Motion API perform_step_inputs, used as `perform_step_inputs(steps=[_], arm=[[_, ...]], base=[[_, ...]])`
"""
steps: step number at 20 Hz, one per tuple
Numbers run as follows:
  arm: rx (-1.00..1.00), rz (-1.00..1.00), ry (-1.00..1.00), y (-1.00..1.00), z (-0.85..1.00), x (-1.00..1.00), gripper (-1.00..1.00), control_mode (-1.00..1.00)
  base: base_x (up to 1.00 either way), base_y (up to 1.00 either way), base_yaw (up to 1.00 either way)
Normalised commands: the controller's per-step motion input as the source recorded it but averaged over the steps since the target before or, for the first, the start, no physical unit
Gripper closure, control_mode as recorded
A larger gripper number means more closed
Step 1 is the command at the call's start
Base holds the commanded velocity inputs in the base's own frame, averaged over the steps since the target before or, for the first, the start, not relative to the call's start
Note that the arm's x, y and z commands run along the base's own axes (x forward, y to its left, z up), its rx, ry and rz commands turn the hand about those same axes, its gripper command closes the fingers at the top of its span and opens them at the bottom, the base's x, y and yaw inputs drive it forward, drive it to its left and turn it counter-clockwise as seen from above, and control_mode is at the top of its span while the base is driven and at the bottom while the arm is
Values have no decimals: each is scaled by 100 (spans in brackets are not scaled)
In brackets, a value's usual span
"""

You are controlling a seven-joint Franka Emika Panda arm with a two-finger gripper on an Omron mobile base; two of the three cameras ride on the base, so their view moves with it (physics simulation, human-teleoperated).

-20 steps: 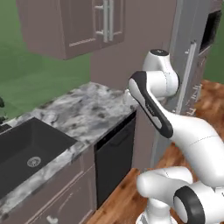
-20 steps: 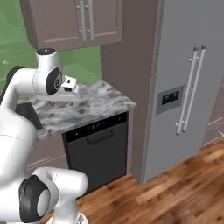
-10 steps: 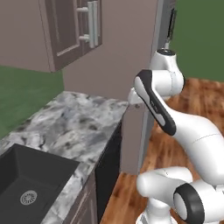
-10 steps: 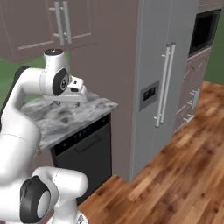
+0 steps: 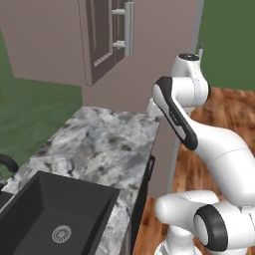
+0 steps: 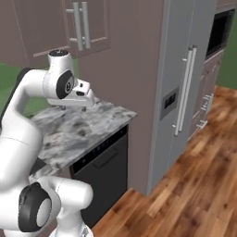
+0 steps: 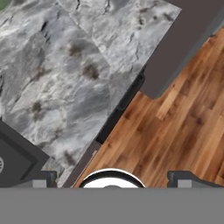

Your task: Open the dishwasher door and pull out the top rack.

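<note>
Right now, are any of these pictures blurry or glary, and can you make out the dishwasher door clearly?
Right base view: even, flat rendered light with no glare; the dishwasher door reads as a plain black panel, its handle dim against it. Left base view: soft-edged, the door seen only edge-on as a dark strip. Hand view: the marble countertop looks smeared and low in detail, the door's top edge a thin dark line.

Grey marble counter (image 7: 65, 74) beside wood floor (image 7: 179, 118); black sink (image 7: 13, 162) corner at left.

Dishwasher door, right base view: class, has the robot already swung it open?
No. The dishwasher door stands upright and shut under the marble counter, with the pincer above the counter, not on the door.
</note>
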Motion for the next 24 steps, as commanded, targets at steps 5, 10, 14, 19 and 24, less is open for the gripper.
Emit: perform_step_inputs(steps=[5, 10, 14, 19, 24], arm=[[0, 0, 0, 0, 0, 0, -100, 100], [13, 0, 1, 0, -23, -2, -100, -100], [29, -2, 8, -2, -58, -4, -100, -100], [17, -1, 13, 0, -58, 0, -100, -100], [8, 0, 4, 0, -24, -1, -100, 100]], base=[[-1, 10, -3], [0, 0, 0], [0, 0, 0], [0, 0, 0], [-6, 0, -1]])
